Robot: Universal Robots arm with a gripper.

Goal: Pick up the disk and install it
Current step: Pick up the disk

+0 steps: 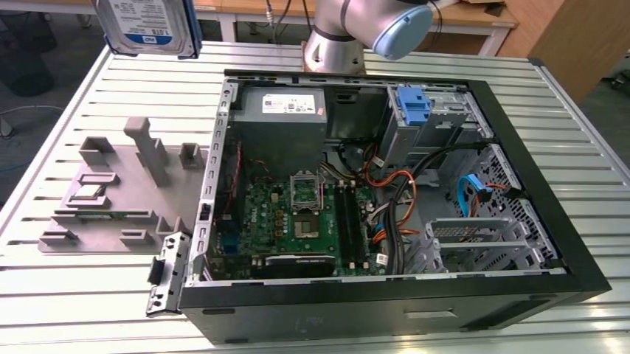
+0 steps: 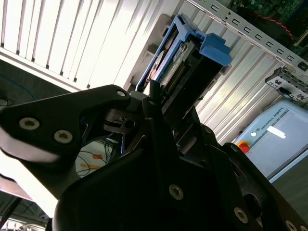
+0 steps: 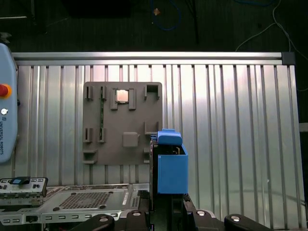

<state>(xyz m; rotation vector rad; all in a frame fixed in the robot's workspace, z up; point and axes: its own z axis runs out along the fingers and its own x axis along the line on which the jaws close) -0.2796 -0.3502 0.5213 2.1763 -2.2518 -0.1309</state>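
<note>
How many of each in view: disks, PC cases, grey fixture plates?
disk: 1
PC case, side open: 1
grey fixture plate: 1
Total: 3

Flat rectangular silver disk [image 1: 147, 26]: white-and-blue label, blue plastic frame. Ribbed metal table [image 1: 88, 96]: pale silver, striped with light slats and dark grooves. Moulded plastic fixture plate [image 1: 108, 199]: plain grey. Open computer case [image 1: 561, 243]: black shell, bare grey metal inside. Square motherboard [image 1: 295, 217]: green, black slots. Metal power supply box [image 1: 280, 110]: grey, white sticker. Plastic bracket [image 1: 414, 107] at the case's far side: blue. Cable bundle [image 1: 389, 188]: orange and black. Flat cable [image 1: 471, 188]: blue. Robot arm [image 1: 340, 29]: silver, pale blue cap. Pendant [image 3: 7, 120]: light grey-blue, red button.
</note>
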